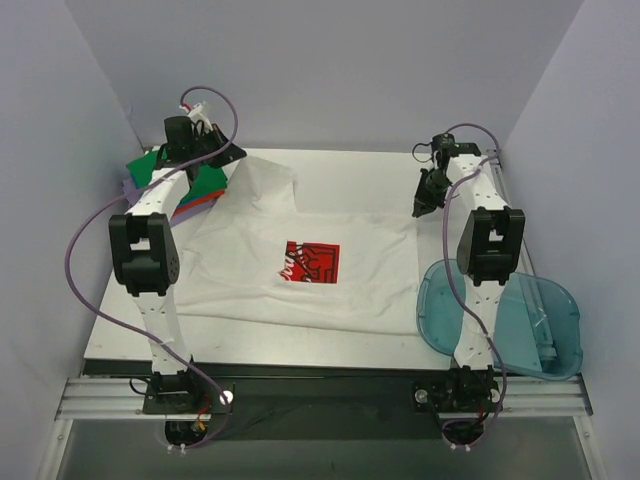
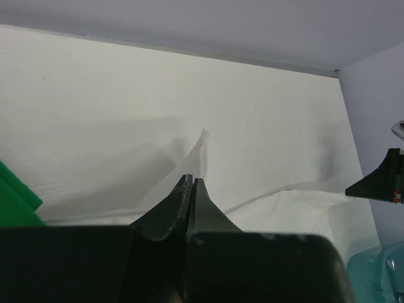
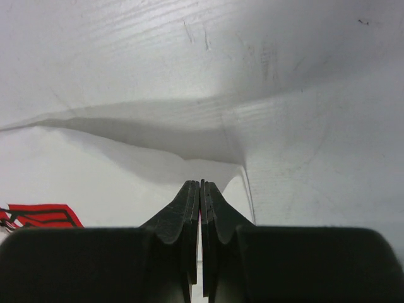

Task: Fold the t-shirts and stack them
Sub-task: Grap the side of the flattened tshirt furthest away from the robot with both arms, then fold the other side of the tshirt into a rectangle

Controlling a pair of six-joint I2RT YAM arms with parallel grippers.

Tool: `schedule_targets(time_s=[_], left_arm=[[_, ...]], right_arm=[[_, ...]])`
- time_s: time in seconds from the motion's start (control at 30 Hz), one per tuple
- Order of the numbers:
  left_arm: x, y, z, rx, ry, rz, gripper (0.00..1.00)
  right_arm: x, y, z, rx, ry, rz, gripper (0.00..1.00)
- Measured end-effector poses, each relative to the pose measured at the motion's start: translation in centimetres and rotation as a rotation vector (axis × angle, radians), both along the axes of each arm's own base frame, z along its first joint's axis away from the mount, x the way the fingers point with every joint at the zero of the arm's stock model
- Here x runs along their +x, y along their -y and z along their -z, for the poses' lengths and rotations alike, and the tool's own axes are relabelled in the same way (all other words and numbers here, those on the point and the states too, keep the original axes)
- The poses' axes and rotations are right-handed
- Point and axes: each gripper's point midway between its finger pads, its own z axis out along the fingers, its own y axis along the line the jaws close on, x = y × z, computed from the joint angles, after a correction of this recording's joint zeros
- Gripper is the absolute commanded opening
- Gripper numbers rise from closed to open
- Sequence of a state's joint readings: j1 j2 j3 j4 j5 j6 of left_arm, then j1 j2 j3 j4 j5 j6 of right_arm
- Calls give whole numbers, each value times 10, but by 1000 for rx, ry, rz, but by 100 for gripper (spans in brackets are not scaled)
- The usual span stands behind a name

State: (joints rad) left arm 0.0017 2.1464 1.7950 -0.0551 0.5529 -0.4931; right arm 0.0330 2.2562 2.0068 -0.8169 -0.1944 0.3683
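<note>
Right gripper (image 3: 200, 185) tight on white t-shirt (image 3: 107, 186)

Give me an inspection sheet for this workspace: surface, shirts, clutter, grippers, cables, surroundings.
Surface: white table, largely covered by cloth; no spills seen.
Job's things: white t-shirt spread out with its red logo facing up and its two far corners drawn up; folded stack at the far left, green on top.
Clutter: blue plastic bin at the near right, partly beyond the table edge.
Grippers: left gripper and right gripper both shut, each apparently pinching a far corner of the shirt.
Cables: purple cables loop loosely off both arms.
Surroundings: plain pale walls; nothing else seen.
</note>
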Motion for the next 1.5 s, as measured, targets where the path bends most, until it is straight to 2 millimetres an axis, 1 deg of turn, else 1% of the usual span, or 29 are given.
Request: schedule_targets(time_s=[0.1, 0.17, 0.23, 0.37, 0.53, 0.63, 0.8, 0.9, 0.97, 1.1, 1.2, 1.3, 1.5], left_arm=[[-25, -8, -19, 6, 22, -9, 0], [-39, -13, -27, 18, 31, -15, 0], [-50, -19, -31, 38, 38, -26, 0], [-76, -28, -20, 96, -2, -51, 0], [-111, -40, -1, 179, -79, -86, 0], [-133, -50, 3, 234, -104, -120, 0], [-165, -67, -6, 312, -100, -200, 0], [-180, -76, -13, 345, -94, -241, 0], [-190, -80, -14, 361, -99, -262, 0], [-212, -86, -6, 382, -136, -292, 0], [-226, -89, -4, 390, -153, -314, 0], [-240, -92, -9, 388, -152, -342, 0], [-258, -100, -29, 381, -119, -413, 0]], right_arm=[[-12, 0, -10, -2, 4, -29, 0], [-19, 0, -15, -3, 9, -43, 0], [-27, 0, -18, -3, 9, -53, 0], [-42, -3, -18, -3, -7, -72, 0], [-64, -8, -12, -3, -42, -94, 0], [-79, -10, -9, -4, -66, -101, 0], [-99, -13, -7, -6, -89, -118, 0], [-109, -12, -8, -8, -97, -123, 0], [-115, -12, -9, -10, -101, -126, 0], [-121, -10, -10, -13, -101, -128, 0], [-126, -10, -10, -15, -106, -128, 0], [-132, -9, -9, -17, -114, -129, 0], [-145, -8, -7, -22, -129, -133, 0]])
